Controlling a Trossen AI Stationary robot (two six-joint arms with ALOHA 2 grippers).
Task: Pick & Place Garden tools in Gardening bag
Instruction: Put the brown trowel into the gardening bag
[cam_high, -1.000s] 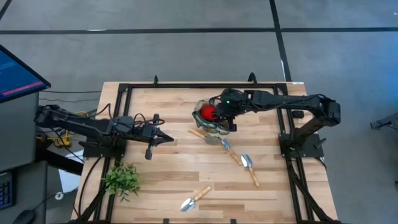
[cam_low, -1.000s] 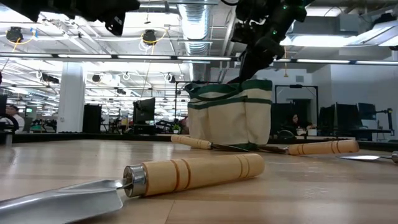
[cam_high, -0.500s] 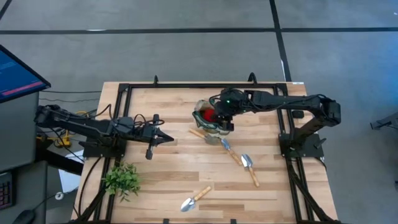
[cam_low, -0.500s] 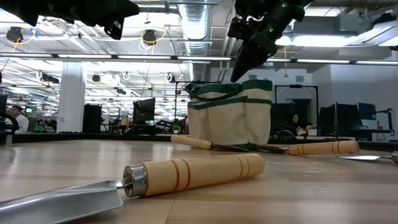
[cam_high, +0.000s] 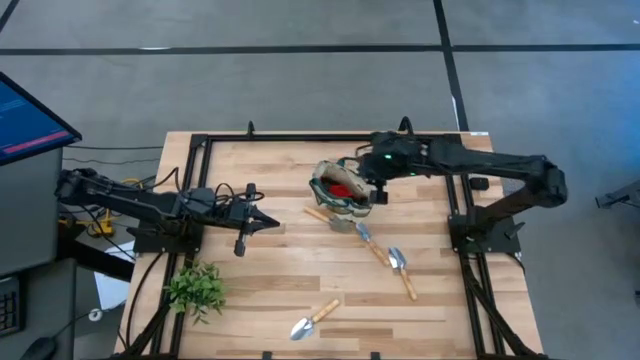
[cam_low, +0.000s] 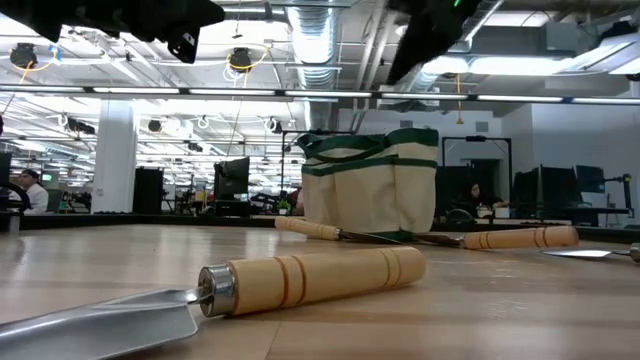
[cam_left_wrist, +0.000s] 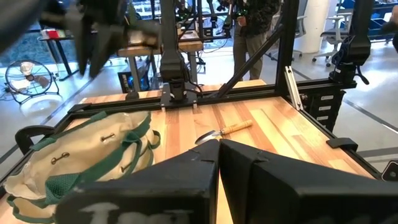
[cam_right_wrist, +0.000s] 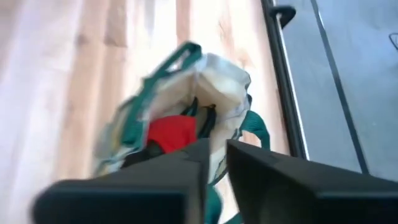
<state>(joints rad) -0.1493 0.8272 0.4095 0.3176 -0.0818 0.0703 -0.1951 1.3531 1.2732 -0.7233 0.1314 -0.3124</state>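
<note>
Left side: left gripper (cam_high: 268, 224) parked over the left-centre of the table (cam_high: 260, 285), fingers pressed together, holding nothing, waiting. Leafy plant (cam_high: 196, 288) sits near the table's front-left edge, not a task thing.

Front centre: one trowel (cam_high: 314, 320) lies alone, silver head toward the front-left, wooden handle angled up to the right; in the low view it fills the foreground. It is well apart from both grippers.

Centre: gardening bag (cam_high: 338, 190) stands upright, mouth open, with the red-and-black tool (cam_high: 343, 187) already inside; the right wrist view shows the red part down in the bag. A third trowel (cam_high: 328, 219) lies just in front of the bag, its handle end close against the bag's base.

Right of centre: right gripper (cam_high: 379, 186) hangs at the bag's right rim, raised above it, empty. Its fingers look nearly together with a thin gap, but the wrist view is blurred, so open or closed cannot be told.

Coming move likely turns on the trowel pair (cam_high: 388, 258) lying in front of the bag: long axes run diagonally from near the bag down to the right, close side by side but not overlapping. They lie toward the front from the right gripper, which is much the nearer arm. Nothing stands between.
</note>
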